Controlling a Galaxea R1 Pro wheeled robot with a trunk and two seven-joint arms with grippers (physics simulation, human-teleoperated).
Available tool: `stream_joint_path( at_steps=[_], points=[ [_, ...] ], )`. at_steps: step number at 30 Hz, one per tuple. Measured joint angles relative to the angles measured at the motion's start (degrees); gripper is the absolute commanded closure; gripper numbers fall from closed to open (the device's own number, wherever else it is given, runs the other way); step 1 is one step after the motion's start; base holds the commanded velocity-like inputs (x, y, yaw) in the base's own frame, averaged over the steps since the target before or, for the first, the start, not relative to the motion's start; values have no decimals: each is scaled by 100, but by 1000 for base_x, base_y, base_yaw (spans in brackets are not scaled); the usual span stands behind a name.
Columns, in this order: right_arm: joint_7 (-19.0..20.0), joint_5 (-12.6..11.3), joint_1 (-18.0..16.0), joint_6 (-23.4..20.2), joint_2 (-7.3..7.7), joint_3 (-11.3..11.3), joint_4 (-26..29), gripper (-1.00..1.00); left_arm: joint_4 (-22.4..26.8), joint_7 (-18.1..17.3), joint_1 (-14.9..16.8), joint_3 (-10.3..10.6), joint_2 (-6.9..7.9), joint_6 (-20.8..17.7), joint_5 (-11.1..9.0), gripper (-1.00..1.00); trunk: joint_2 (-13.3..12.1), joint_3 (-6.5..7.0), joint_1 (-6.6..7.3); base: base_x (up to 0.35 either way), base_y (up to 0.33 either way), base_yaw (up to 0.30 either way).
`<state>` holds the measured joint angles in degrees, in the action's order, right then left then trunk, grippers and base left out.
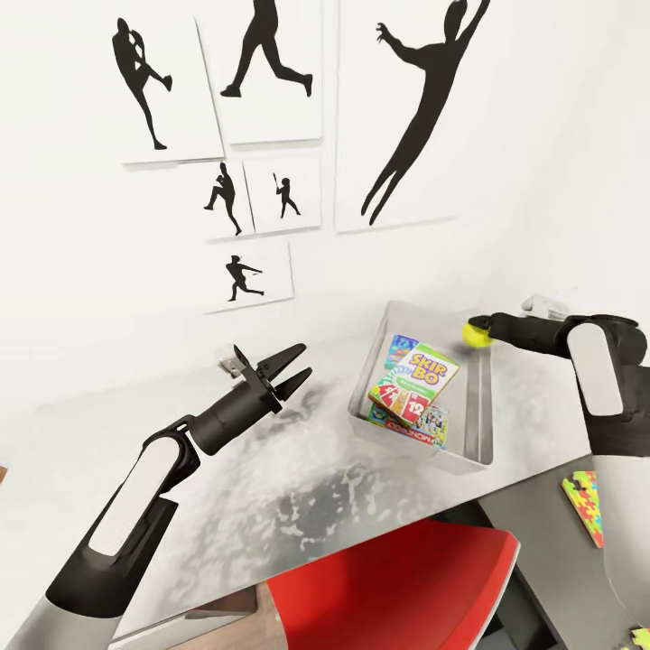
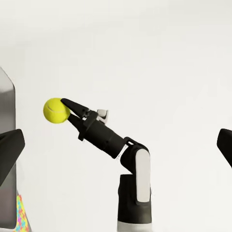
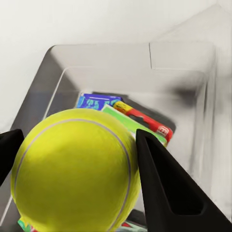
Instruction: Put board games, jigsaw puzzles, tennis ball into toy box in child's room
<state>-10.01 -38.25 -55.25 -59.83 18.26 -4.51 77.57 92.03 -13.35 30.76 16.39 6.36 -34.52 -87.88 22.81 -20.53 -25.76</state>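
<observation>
Two tools – right tool (image 1: 485,330) gripping tennis ball (image 1: 474,335), left tool (image 1: 291,366) wide, games half-hidden in toy box (image 1: 480,406).

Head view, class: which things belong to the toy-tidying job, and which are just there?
Job: tennis ball in the right gripper; toy box; board games inside it; jigsaw puzzle.
Just there: wall pictures; red chair; left gripper.

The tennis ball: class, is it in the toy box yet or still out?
Out. The right gripper holds the tennis ball above the toy box rim.
</observation>
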Motion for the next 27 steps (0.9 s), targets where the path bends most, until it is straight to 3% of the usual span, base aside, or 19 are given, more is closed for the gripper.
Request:
stream_joint_path(
  at_steps=[8,27],
  points=[
    [-177,163,-265,-1,-228,239,-372,100,2,2,10,0,1,-4,0,-100,0,0,0,0,0,0],
    [-239,287,-647,-4,-339,506,-529,100,1,2,23,0,2,-5,0,-100,0,0,0,0,0,0]
  ],
)
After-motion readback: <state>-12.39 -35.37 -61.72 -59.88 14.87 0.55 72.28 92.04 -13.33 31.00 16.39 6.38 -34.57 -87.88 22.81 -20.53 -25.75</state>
